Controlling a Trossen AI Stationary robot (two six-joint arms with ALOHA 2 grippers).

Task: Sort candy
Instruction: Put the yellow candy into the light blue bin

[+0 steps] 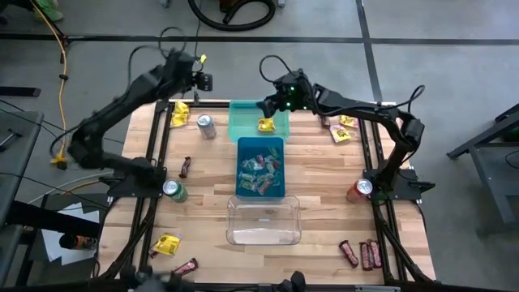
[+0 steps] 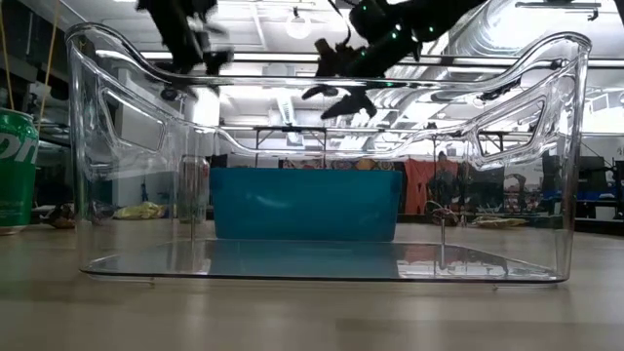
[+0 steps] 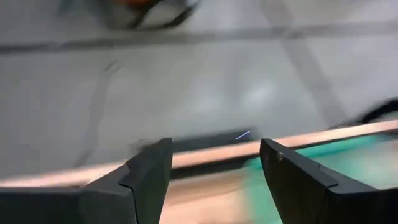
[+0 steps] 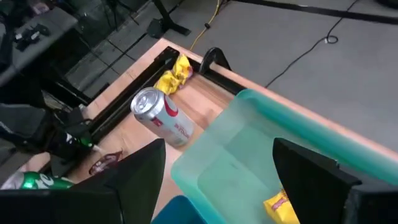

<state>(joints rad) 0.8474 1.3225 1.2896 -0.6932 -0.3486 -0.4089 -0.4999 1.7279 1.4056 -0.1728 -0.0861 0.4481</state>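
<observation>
Fingers spread and empty on both grippers: my right gripper [image 1: 272, 104] hovers over the teal bin [image 1: 243, 126], one yellow packet [image 1: 266, 124] inside; left gripper [image 1: 195, 75] nearby. Next, I'd fetch another packet [image 1: 181, 111].

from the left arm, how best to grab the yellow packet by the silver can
Come straight down on the yellow packet, closing across its crumpled raised middle. It lies flat on the table near the frame rail, so a side approach is blocked. The silver can stands clear beside it.
</observation>
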